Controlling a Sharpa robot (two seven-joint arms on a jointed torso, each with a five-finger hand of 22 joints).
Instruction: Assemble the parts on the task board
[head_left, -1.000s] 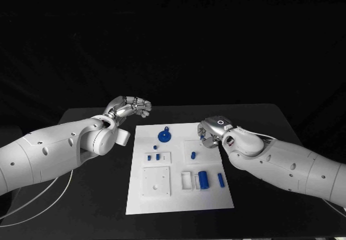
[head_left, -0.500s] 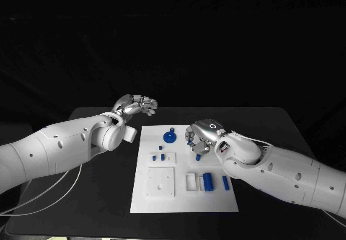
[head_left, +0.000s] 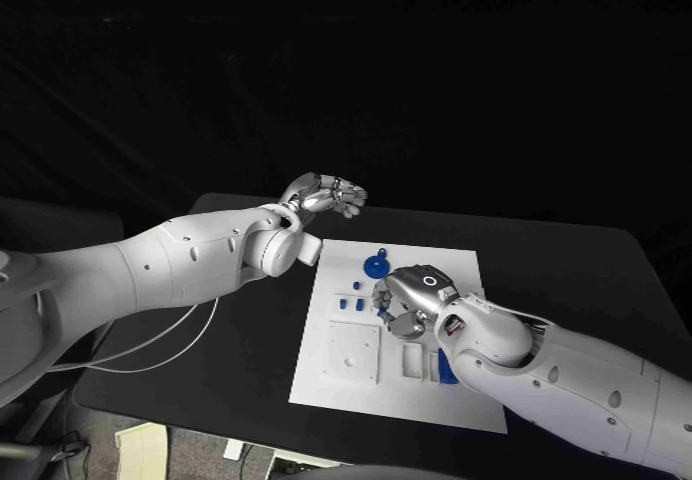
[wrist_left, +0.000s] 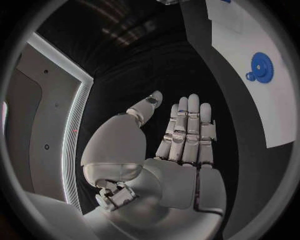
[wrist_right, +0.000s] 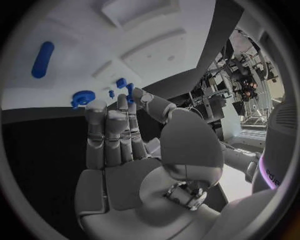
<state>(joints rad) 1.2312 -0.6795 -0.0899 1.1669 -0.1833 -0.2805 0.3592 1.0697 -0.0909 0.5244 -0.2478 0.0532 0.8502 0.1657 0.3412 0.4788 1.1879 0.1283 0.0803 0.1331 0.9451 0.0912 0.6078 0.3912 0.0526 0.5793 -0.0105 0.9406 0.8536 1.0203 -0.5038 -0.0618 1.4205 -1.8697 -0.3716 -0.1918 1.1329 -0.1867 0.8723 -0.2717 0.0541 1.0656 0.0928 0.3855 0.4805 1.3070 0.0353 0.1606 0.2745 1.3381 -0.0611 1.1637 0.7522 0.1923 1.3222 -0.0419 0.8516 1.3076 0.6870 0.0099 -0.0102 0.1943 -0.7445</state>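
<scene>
Blue parts (head_left: 440, 369) lie loose on the board (head_left: 462, 405); assembly seems hardly begun. The left hand is empty, fingers straight and together; the right hand's fingers are curled nearly shut.

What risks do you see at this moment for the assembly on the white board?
1. The right hand hangs low over the task board, close to the small blue pegs. It may knock them.
2. From the head view, this hand and its arm cover part of the board, so a grasp there may be poorly guided.
3. The blue gear lies loose near the board's far edge; a push could slide it off.
</scene>
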